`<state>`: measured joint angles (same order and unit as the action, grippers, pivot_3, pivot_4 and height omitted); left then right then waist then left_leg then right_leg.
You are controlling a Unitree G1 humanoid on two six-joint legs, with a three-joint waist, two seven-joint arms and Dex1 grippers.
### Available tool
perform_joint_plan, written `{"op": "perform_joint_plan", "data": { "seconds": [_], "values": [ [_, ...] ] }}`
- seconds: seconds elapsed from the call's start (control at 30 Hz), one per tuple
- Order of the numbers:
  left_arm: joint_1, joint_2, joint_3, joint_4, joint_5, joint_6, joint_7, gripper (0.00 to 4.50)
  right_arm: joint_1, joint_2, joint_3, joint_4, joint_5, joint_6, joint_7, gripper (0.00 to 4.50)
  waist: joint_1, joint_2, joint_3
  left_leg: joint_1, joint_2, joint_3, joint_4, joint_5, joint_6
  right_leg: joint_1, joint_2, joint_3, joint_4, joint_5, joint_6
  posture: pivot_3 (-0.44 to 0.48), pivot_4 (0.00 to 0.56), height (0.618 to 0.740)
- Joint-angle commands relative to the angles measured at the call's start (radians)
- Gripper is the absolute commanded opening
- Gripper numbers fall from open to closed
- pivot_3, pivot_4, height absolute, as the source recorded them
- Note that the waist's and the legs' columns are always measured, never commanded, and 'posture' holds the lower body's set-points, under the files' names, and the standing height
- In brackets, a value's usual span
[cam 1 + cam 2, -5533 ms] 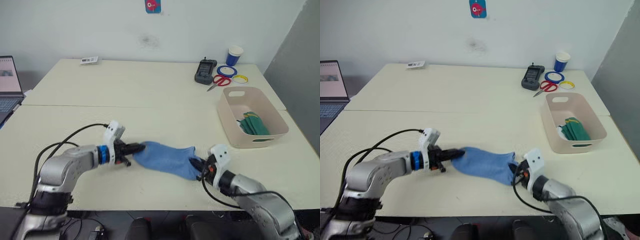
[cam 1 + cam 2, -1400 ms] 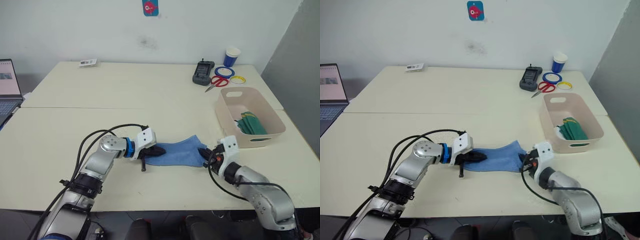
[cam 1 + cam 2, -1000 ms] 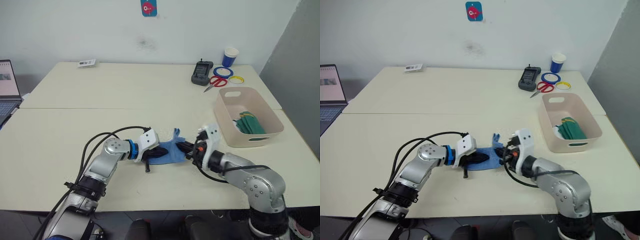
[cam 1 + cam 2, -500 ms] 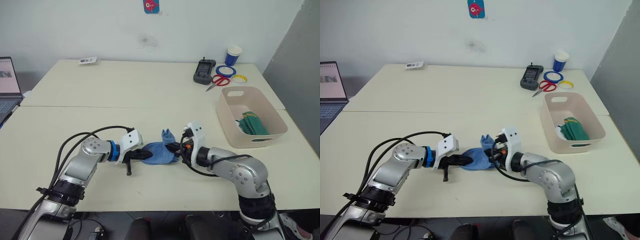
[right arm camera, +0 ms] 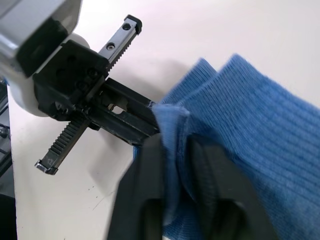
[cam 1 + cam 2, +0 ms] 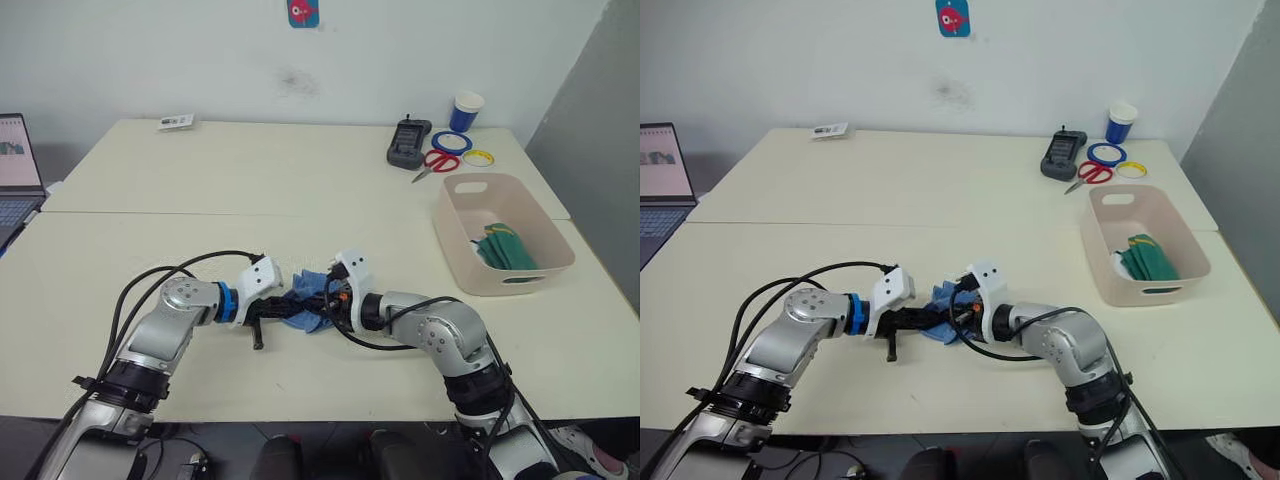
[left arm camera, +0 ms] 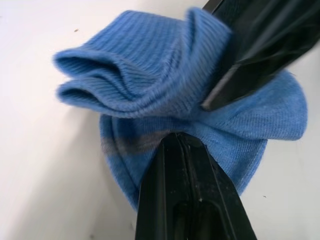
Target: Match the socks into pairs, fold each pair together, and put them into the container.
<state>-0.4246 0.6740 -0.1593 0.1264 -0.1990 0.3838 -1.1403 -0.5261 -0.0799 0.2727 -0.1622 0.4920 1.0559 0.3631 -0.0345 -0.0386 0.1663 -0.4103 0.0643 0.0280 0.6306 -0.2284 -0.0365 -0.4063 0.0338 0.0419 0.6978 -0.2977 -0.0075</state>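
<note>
Right claw point(image 6: 958, 305) carried blue pair point(image 6: 943, 316) end over | meets left claw point(image 6: 925, 318)

Cream tabletop point(image 6: 200, 190), seam across the middle. Far right corner: blue paper cup point(image 6: 467, 111), black handheld device point(image 6: 406, 143), red-handled scissors point(image 6: 437, 162), blue tape ring point(image 6: 451, 140), yellow ring point(image 6: 480, 157). Small card point(image 6: 177, 122) at far left edge. Open laptop point(image 6: 14, 170) off left side. Sticker point(image 6: 303, 12) on wall.
</note>
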Motion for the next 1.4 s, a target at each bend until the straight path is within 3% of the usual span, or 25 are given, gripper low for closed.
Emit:
{"op": "perform_joint_plan", "data": {
  "seconds": [0.03,0.17,0.23,0.37,0.53,0.73,1.1,1.27,1.4],
  "values": [
    [-0.028,0.038,0.102,0.029,-0.044,0.077,0.038,0.00,-0.021,-0.034,0.024,-0.114,0.014,-0.002,0.048,2.07,0.000,0.000,0.000,0.000,0.000,0.000,0.000,0.000,0.000,0.000,0.000,0.000,0.000,0.000,0.000,0.000,0.150,0.732],
    [-0.075,0.049,0.154,0.064,-0.070,0.084,0.051,0.00,-0.039,-0.074,0.002,-0.197,0.031,0.022,0.065,3.49,0.001,0.000,0.000,-0.002,0.000,-0.001,0.000,0.000,0.000,-0.001,0.000,-0.001,0.000,0.000,0.000,0.000,0.150,0.732],
    [-0.117,0.043,0.175,0.049,-0.106,0.116,0.037,0.00,-0.045,-0.104,-0.028,-0.243,0.046,0.023,0.084,3.96,0.002,0.000,0.000,-0.003,0.000,-0.001,0.000,0.000,0.000,-0.002,0.000,-0.002,0.000,0.000,0.000,0.000,0.150,0.732],
    [-0.186,0.037,0.143,-0.017,-0.147,0.139,-0.018,0.00,-0.031,-0.170,-0.048,-0.243,-0.003,-0.030,0.075,3.96,0.006,0.000,0.000,-0.006,-0.001,-0.001,0.001,0.000,0.000,-0.003,-0.001,-0.003,-0.001,0.000,0.000,0.000,0.150,0.732],
    [-0.197,-0.014,0.012,-0.090,-0.105,0.071,-0.077,0.00,-0.004,-0.201,0.003,-0.128,-0.115,-0.156,0.059,2.24,0.004,0.000,0.000,-0.006,-0.002,0.001,0.002,0.000,0.000,-0.003,-0.001,-0.001,-0.001,0.000,0.000,0.000,0.150,0.732],
    [-0.182,-0.040,-0.105,0.002,0.010,-0.121,-0.110,0.00,0.023,-0.187,0.060,-0.062,-0.197,-0.229,0.065,0.03,-0.003,0.000,0.000,-0.006,-0.002,0.001,0.002,0.000,0.000,-0.004,0.003,-0.001,0.000,0.000,0.000,0.000,0.150,0.732],
    [-0.148,0.031,-0.150,0.168,0.142,-0.270,-0.146,0.00,0.065,-0.192,0.159,-0.052,-0.296,-0.272,0.091,0.03,0.000,0.000,0.000,-0.006,-0.001,0.001,0.002,0.000,0.000,-0.004,0.003,-0.001,0.000,0.000,0.000,0.000,0.150,0.732],
    [-0.134,0.045,-0.102,0.116,0.073,-0.172,-0.165,0.00,0.076,-0.217,0.153,-0.091,-0.329,-0.308,0.109,0.03,-0.002,0.000,0.000,-0.005,-0.001,0.001,0.003,0.000,0.000,-0.004,0.003,0.000,0.001,0.000,0.000,0.000,0.150,0.732],
    [-0.204,0.028,-0.051,0.041,-0.011,-0.015,-0.162,0.00,0.056,-0.209,0.110,-0.140,-0.308,-0.294,0.114,0.03,0.001,0.000,0.000,-0.005,-0.001,0.000,0.004,0.000,0.000,-0.004,0.004,-0.002,0.002,0.000,0.000,0.000,0.150,0.732]
  ]
}}
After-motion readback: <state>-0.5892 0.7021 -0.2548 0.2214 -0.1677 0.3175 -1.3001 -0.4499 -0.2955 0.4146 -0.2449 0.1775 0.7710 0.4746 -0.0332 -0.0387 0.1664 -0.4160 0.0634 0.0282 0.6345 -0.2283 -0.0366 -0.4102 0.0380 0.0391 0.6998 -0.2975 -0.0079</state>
